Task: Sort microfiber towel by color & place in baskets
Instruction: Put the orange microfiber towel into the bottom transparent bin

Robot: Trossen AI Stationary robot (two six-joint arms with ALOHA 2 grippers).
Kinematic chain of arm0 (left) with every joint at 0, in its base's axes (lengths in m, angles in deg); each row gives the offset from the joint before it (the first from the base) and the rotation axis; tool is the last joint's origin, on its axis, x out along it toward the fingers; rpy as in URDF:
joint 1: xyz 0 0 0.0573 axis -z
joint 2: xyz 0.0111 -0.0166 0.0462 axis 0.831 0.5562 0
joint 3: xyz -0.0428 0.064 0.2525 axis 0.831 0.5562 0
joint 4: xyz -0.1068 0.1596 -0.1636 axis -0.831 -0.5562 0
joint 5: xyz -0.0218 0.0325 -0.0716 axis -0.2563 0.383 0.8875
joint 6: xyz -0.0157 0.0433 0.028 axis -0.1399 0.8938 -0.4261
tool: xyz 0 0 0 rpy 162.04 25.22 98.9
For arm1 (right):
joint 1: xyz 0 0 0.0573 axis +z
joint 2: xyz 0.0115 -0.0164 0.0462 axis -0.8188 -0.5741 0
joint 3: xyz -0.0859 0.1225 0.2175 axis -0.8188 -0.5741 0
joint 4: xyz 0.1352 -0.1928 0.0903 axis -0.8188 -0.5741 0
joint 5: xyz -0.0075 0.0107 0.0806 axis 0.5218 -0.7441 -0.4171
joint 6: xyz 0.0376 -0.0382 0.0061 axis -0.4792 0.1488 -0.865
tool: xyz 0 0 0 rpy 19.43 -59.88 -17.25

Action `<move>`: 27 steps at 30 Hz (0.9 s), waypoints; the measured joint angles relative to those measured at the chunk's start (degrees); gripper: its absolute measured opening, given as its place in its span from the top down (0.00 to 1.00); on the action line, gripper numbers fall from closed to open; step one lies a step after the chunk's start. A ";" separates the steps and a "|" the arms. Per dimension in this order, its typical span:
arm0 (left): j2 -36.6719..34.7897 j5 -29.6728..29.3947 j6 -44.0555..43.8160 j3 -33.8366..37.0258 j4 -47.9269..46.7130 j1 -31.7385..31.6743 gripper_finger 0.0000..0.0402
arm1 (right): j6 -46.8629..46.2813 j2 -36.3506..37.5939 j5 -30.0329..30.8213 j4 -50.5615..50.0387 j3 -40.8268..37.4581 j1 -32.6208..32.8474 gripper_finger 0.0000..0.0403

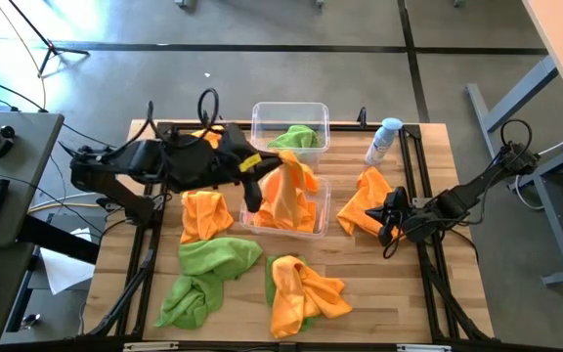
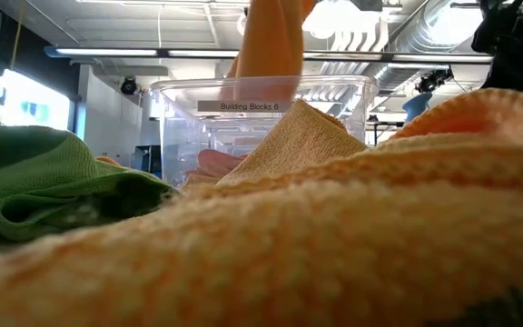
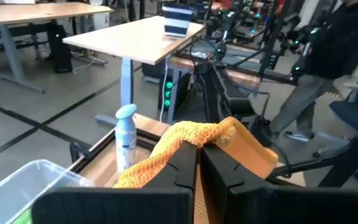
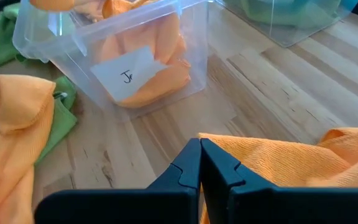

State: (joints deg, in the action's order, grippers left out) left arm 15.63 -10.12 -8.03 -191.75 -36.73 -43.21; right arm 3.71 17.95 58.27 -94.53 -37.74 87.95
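My left gripper [image 1: 259,181] is shut on an orange microfiber towel [image 1: 289,184] above the near basket [image 1: 324,211], which holds more orange cloth. A green towel [image 1: 297,137] lies in the far basket [image 1: 260,113]. My right gripper [image 1: 391,221] is shut and low at the near right edge of another orange towel [image 1: 364,201] that lies on the table. Loose towels lie near the front: orange [image 1: 206,214], green [image 1: 203,274], and orange on green [image 1: 301,291]. My left gripper pinches a bunched fold of the orange towel [image 3: 194,138] between its two fingers, coming about level from the table's left. The cloth drapes over the fingertips [image 3: 182,163] and hangs down into the near basket [image 2: 271,45]. My right gripper's shut tips [image 4: 191,163] stand at the edge of the orange towel [image 4: 278,163]; I cannot tell whether they touch it.
A pale spray bottle [image 1: 383,140] stands at the far right, beside the far basket. Black rails run along the table's left and right sides. In the left wrist view a person [image 3: 328,56] stands beyond the table among desks.
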 joint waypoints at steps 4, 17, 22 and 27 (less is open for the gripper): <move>1.57 -5.48 -1.94 0.04 -2.14 -0.02 1.00 | 0.28 -0.02 -1.06 -0.63 0.00 0.00 1.00; 4.45 -6.65 -25.70 0.09 -22.96 -0.17 1.00 | 1.96 -0.02 -4.47 -2.91 0.02 0.00 1.00; 6.28 0.19 -31.65 0.02 -23.46 -0.17 1.00 | 1.97 -0.02 -5.57 -4.76 0.02 0.00 1.00; 9.46 2.80 -32.64 0.02 -25.90 -0.76 1.00 | 1.97 -0.02 -5.57 -5.18 0.02 0.00 1.00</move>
State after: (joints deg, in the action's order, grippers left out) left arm 25.09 -7.32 -40.67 -191.73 -62.63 -43.97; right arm 5.67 17.93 52.70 -99.71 -37.72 87.95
